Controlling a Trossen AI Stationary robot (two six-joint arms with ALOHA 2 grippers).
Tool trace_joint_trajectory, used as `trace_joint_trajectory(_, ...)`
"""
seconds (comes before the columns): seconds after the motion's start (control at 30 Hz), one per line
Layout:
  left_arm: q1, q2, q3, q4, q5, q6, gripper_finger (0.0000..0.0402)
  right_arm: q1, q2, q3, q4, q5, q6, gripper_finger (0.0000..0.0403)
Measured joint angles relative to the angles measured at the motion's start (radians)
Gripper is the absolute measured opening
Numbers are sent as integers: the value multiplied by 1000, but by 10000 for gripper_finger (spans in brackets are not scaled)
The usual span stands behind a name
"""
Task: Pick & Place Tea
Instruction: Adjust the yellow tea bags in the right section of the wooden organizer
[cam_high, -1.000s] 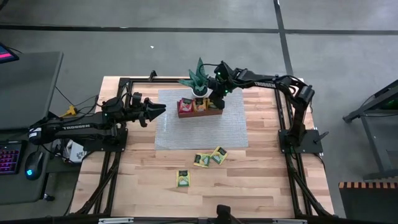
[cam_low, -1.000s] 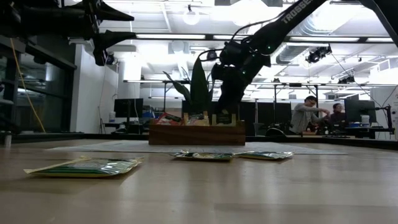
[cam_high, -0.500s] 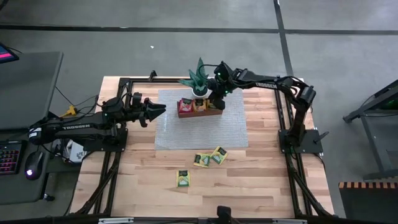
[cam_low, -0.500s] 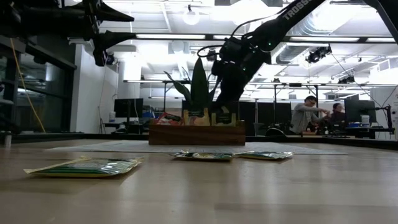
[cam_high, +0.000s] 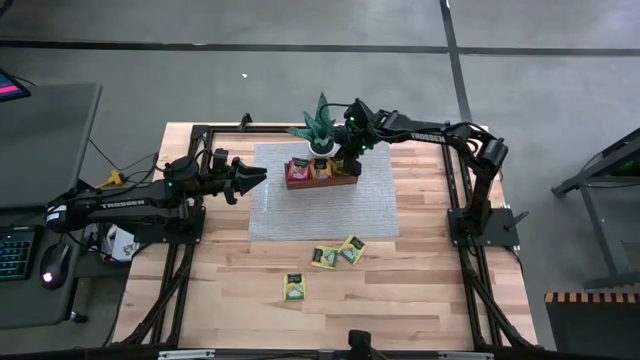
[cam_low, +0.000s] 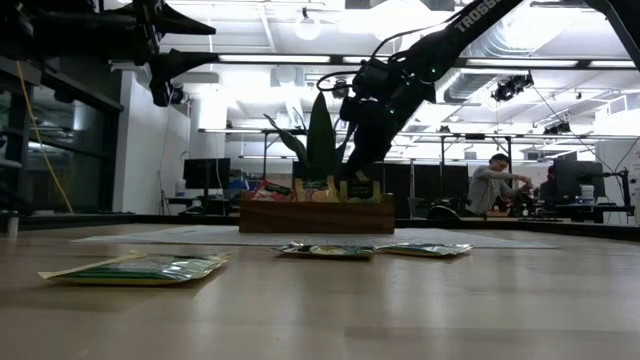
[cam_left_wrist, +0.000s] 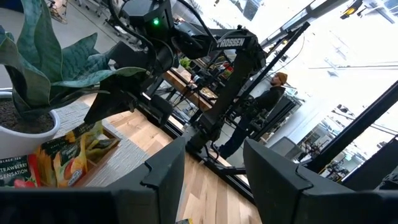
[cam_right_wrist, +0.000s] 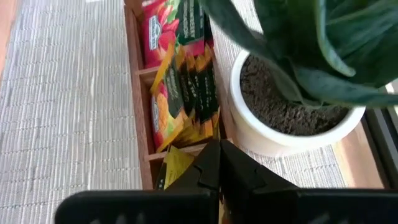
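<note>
High view: a wooden worktop (cam_high: 420, 290) with a pale woven mat (cam_high: 300, 210) at its far middle. On the mat stands a long brown wooden tray (cam_high: 322, 180) with tea packets standing upright in its compartments, red at one end, orange in the middle. A small potted plant (cam_high: 320, 128) sits just behind the tray.

The right gripper (cam_high: 349, 160) hangs over the tray's end nearest its arm, fingers pressed together; in the right wrist view a yellow packet (cam_right_wrist: 176, 163) shows just beside the fingertips, and whether it is pinched cannot be told.

The left gripper (cam_high: 252, 178) waits beside the mat's edge, raised off the worktop, fingers apart and holding nothing.

Three more tea packets lie flat on the bare wood nearer the front: two green-and-yellow ones (cam_high: 338, 253) touching each other just off the mat, and one green packet (cam_high: 294, 287) alone, nearer still.

These packets look very light, thin and flexible, with slick wrappers, so they would likely slide or bend under a push. Lying flat, they offer little to pinch; an edge or corner seems the best hold.
</note>
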Motion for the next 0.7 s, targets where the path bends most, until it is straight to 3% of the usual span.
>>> trace_joint_trajectory(0.37,0,0,0,0,0,0,163,-1,0,0,-50,33,10,18)
trace_joint_trajectory(0.7,0,0,0,0,0,-3,163,-1,-2,0,-53,73,10,99)
